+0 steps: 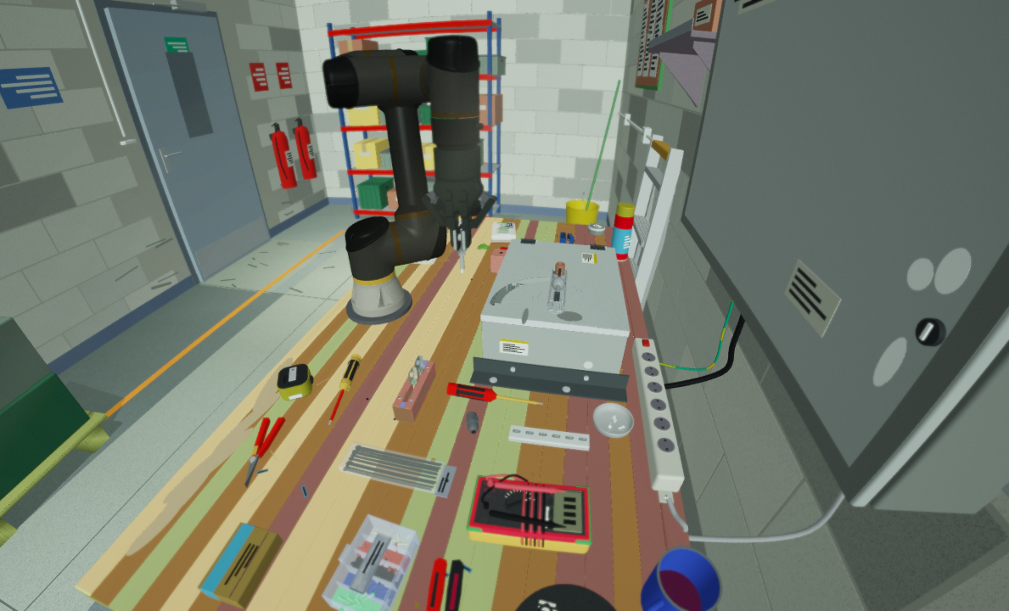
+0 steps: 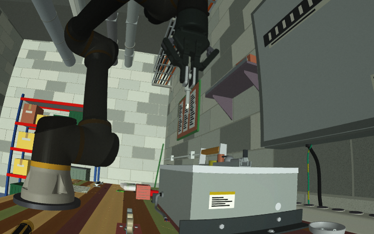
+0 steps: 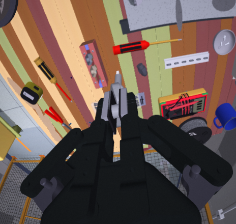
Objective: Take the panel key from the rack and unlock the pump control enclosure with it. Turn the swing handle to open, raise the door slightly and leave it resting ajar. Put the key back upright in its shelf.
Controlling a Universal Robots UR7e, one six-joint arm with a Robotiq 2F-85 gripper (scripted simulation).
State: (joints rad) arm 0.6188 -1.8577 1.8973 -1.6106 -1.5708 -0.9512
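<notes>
The panel key's (image 3: 117, 94) head is partly hidden between the fingers of my gripper (image 1: 460, 237), which holds it with the grey shaft (image 2: 188, 97) pointing straight down, high above the bench. The pump control enclosure (image 1: 557, 304), a grey box, lies flat on the bench to the right of the key. Its swing handle (image 1: 557, 287) lies along the middle of the closed door. The key rack (image 1: 414, 390), a small reddish block, stands on the bench nearer the front, left of the enclosure.
Behind the bench stands a blue and red shelf unit (image 1: 417, 114); the arm's base (image 1: 377, 292) is on the bench. A red screwdriver (image 1: 485, 393), a bracket (image 1: 550, 378), a power strip (image 1: 660, 410), a dish (image 1: 613, 420) and a multimeter (image 1: 531, 513) lie in front of the enclosure. A large cabinet (image 1: 872, 228) fills the right.
</notes>
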